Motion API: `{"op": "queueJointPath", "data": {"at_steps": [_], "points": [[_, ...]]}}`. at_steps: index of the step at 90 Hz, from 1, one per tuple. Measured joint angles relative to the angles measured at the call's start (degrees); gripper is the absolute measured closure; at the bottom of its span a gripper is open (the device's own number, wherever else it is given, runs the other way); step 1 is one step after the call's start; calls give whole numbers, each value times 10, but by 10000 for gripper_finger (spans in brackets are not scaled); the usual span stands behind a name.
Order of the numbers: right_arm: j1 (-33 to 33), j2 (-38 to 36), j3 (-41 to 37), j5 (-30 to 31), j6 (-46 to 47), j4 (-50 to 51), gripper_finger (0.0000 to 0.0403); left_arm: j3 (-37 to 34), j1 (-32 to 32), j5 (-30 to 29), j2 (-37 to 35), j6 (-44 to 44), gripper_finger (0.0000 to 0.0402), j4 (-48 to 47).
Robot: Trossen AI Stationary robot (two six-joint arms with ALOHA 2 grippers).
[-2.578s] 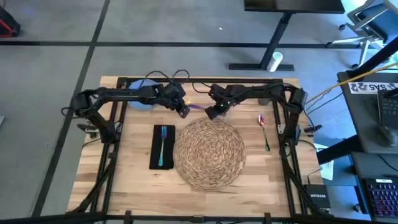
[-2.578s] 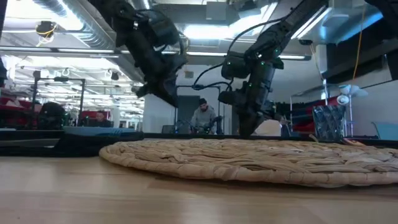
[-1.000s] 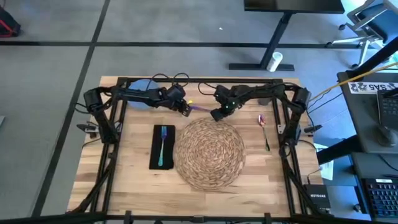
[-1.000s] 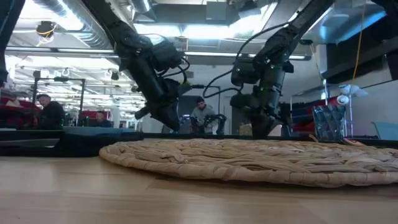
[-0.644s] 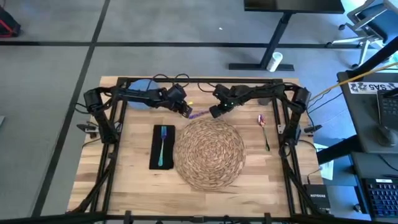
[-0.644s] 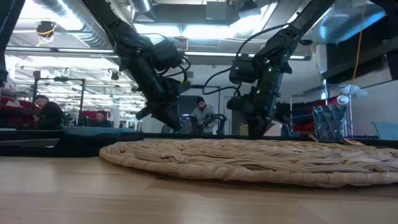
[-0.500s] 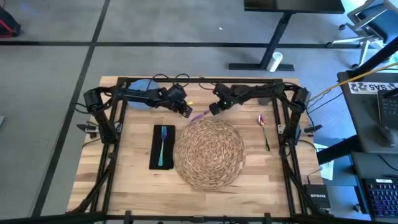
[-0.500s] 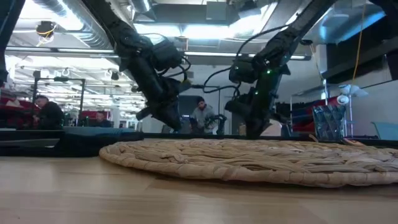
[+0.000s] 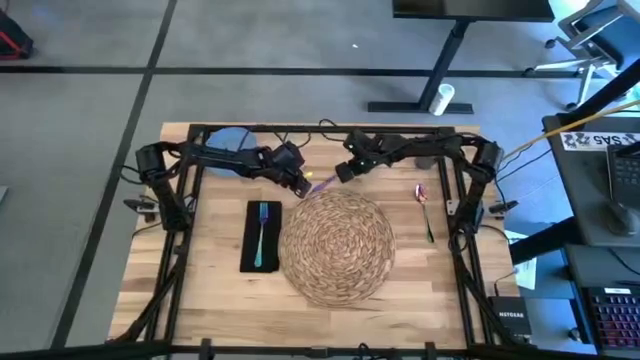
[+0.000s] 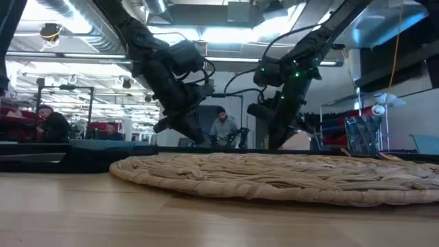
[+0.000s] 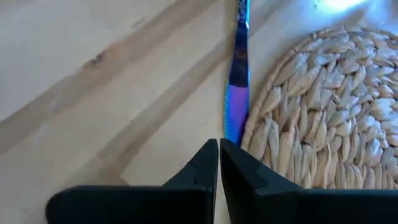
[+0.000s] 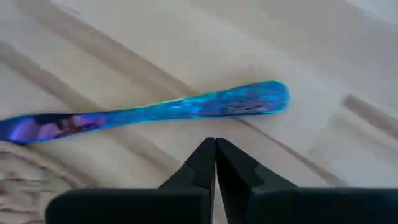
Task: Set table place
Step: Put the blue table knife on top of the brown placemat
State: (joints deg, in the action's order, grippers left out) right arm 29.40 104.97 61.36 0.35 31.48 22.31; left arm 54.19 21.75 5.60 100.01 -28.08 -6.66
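Note:
A knife with an iridescent blue-purple sheen (image 9: 321, 180) lies flat on the table (image 9: 215, 290), against the far rim of the round woven placemat (image 9: 337, 245). My left gripper (image 9: 301, 187) is shut, low at the knife's left end. My right gripper (image 9: 341, 172) is shut too, low beside the knife's right part. A teal fork (image 9: 262, 233) lies on the black napkin (image 9: 250, 255) left of the placemat. The pale blue plate (image 9: 231, 139) sits at the far left. The cup stands at the far right. My left gripper's shut fingertips (image 11: 211, 151) slant down at the knife's near end (image 11: 232, 127), in line with its length. I cannot tell whether they touch it. My right gripper's shut fingertips (image 12: 208, 149) slant down close to the knife's long side (image 12: 205, 111). I cannot tell whether they touch it either.
A spoon with a reddish bowl and green handle (image 9: 425, 211) lies right of the placemat. Black frame rails (image 9: 180, 225) run along the table's left and right sides. Bare wood shows near the front edge. People sit in the room beyond the far edge.
My left gripper has shifted slightly toward the right and near edges, closer to the placemat's rim. My right gripper has drawn back toward the far edge and a little left. The knife has stayed lying on the table at the placemat's far rim.

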Motion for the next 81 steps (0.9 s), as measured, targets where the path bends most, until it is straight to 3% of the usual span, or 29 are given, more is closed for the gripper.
{"op": "queueJointPath", "data": {"at_steps": [52, 81], "points": [[27, 33, 2, -22, 21, 2, 403, 0, -27, 0, 0, -12, 402, -2], [84, 38, 47, -7, 27, -34, 403, 0, -25, -3, 0, -6, 402, -1]]}}
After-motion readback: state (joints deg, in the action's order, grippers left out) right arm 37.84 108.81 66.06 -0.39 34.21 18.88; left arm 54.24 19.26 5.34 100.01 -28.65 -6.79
